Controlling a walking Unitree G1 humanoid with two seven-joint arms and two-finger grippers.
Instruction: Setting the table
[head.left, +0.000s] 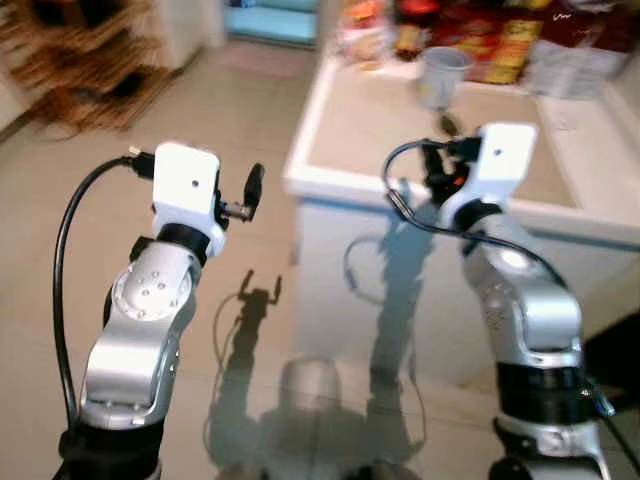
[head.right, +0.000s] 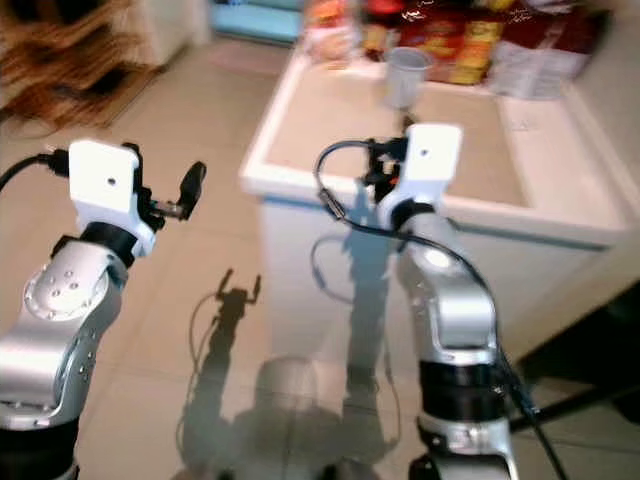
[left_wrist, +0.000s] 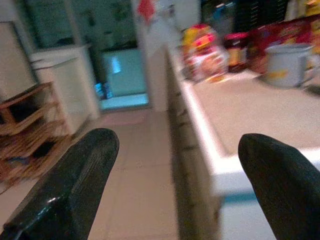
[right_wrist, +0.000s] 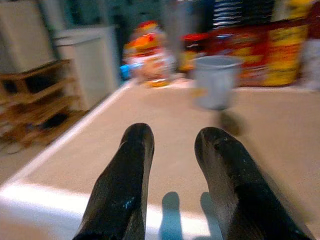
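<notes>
A white-rimmed table (head.left: 330, 185) with a beige top stands ahead on the right. A pale grey cup (head.left: 441, 75) stands upright near the table's far side, and a small dark blurred object (right_wrist: 229, 122) lies just in front of it. My right gripper (right_wrist: 175, 137) hovers over the table's near edge and points at the cup; its fingers are a little apart with nothing between them. My left gripper (left_wrist: 177, 145) is held above the floor to the left of the table, fingers wide apart and empty.
Colourful snack packets and jars (head.left: 480, 35) line the table's far edge behind the cup. A wooden rack (head.left: 90, 60) stands at the back left. Tiled floor (head.left: 240, 110) lies between the rack and the table.
</notes>
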